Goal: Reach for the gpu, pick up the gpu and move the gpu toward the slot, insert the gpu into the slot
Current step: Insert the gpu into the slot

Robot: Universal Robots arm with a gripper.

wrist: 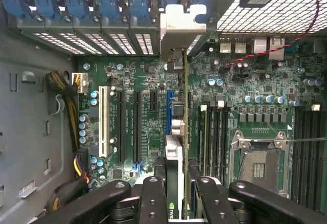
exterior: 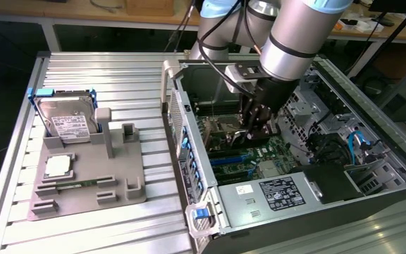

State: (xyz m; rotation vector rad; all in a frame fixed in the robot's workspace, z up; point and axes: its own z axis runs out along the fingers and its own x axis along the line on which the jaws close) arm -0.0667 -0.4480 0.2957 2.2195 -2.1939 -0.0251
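Gripper (wrist: 179, 189) clamped on the gpu (wrist: 174, 160), inside an open grey sheet-metal computer case (exterior: 177, 114).

Black bolted fingers (wrist: 152, 198) grip the thin dark card edge-on. Its silvery bracket (wrist: 176, 27) stands at the case's perforated far wall, and the card runs in line with the long blue plastic slot (wrist: 169, 109) on the green motherboard (wrist: 148, 81); seating cannot be told. A small green logo on the card is unreadable. Beside it are black memory sockets (wrist: 214, 132) and a square silver processor socket (wrist: 258, 165). At the exterior view's left, a grey moulded fixture (exterior: 83, 193) on a ribbed aluminium table (exterior: 97, 69) holds a silver hard drive (exterior: 67, 124), its white label illegible.
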